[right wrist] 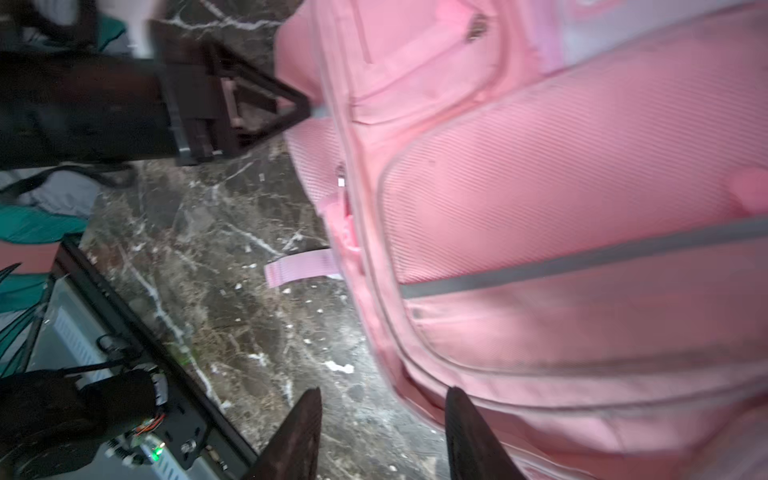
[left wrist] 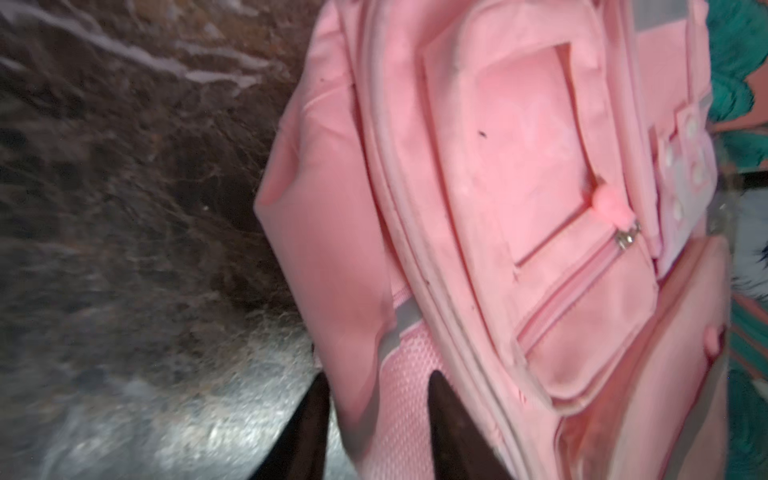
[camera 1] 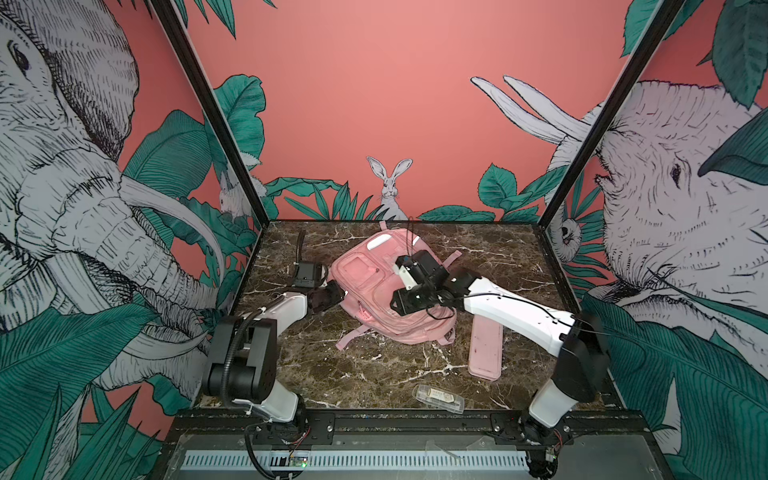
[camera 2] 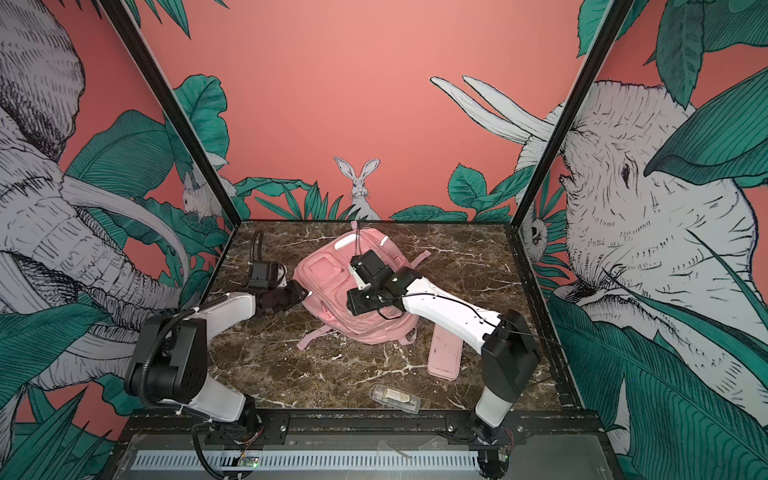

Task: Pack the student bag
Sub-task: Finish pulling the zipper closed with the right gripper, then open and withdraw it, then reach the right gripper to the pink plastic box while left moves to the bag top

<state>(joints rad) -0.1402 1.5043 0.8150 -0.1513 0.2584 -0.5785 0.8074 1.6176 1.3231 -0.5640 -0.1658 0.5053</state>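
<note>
The student bag (camera 1: 370,278) lies flat, front up, in the middle of the bench (camera 1: 332,374), a bit to the far side. The left gripper (left wrist: 378,415) is at the bag's left edge. It is part way open, and the edge sits between its fingers. Its arm bends up at the near left and reaches low to the bag. The right gripper (right wrist: 384,415) hangs over the bag's near part, part way open, holding nothing. Its arm reaches in from the near right. A pink pencil case (camera 1: 485,351) lies right of the bag.
</note>
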